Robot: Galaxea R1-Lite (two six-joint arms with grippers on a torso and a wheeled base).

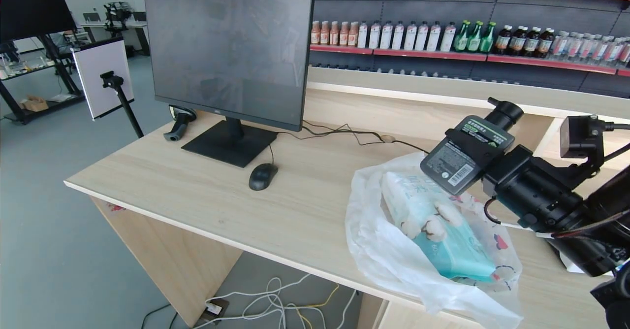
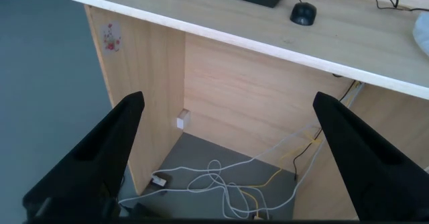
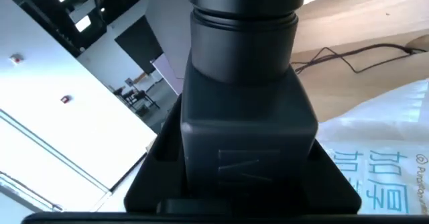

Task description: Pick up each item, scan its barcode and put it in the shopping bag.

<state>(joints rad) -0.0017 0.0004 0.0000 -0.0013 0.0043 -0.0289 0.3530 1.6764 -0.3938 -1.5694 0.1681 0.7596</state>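
Dark bottle (image 1: 465,156): right of centre in head view, clamped between fingers of right gripper (image 1: 494,169). Long axis runs lower-left to upper-right, cap at upper end, barcode facing camera.
Shopping bag (image 1: 369,230): on counter (image 1: 275,206), opening just below-left of bottle.
Left gripper (image 2: 228,103): fingers apart, empty, low in front of counter. Right arm nearer to bag.

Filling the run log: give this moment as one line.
right gripper: shut on dark bottle | position: over shopping bag holding tissue pack | left gripper: open, empty, beside desk

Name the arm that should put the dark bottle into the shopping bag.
Right. The right gripper grips the dark bottle at the mouth of the shopping bag; the left gripper is open, off the desk, away from both.
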